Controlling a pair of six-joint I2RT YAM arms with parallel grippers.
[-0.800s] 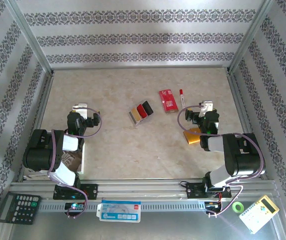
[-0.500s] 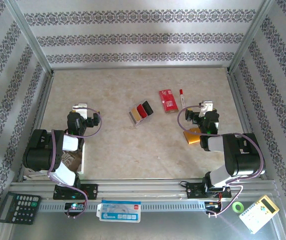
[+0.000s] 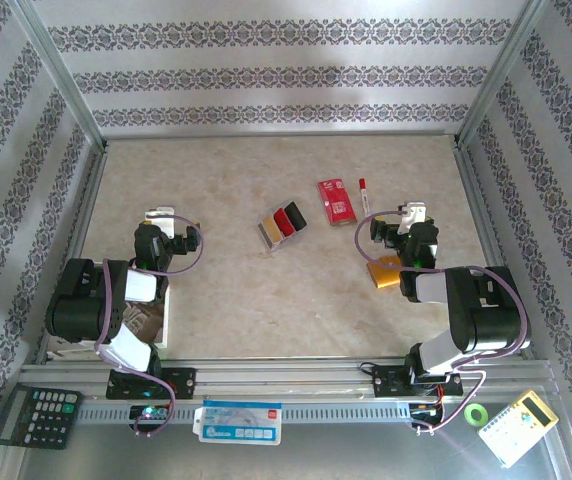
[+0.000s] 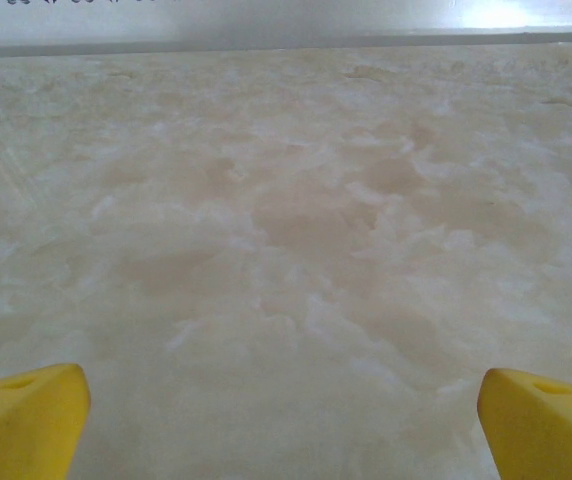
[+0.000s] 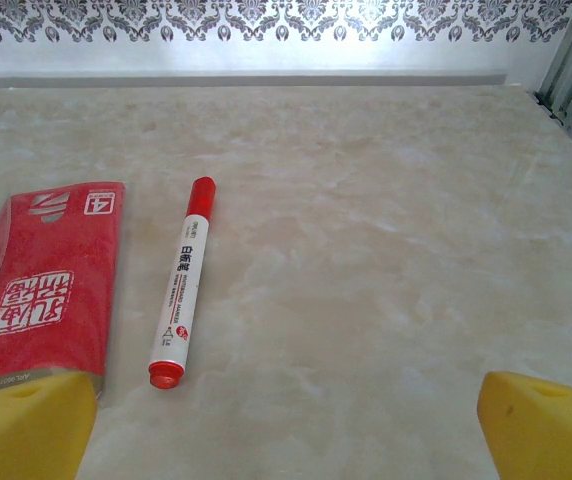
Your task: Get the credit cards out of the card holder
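Note:
A clear box holding tan, red and black items stands in the middle of the table. The orange card holder (image 3: 384, 270) lies flat by the right arm, partly hidden under its wrist. My right gripper (image 3: 414, 212) (image 5: 286, 425) is open above bare table, just beyond the holder. Its yellow fingertips (image 5: 26, 425) stand wide apart with nothing between them. My left gripper (image 3: 161, 215) (image 4: 286, 420) is open too, over bare marble at the left, far from the box.
A red packet with white print (image 3: 336, 199) (image 5: 46, 285) and a red-capped marker (image 3: 363, 190) (image 5: 181, 285) lie ahead of the right gripper. A calculator (image 3: 34, 413), a tape roll (image 3: 477, 414) and a yellow-white device (image 3: 518, 427) sit off the table at the front.

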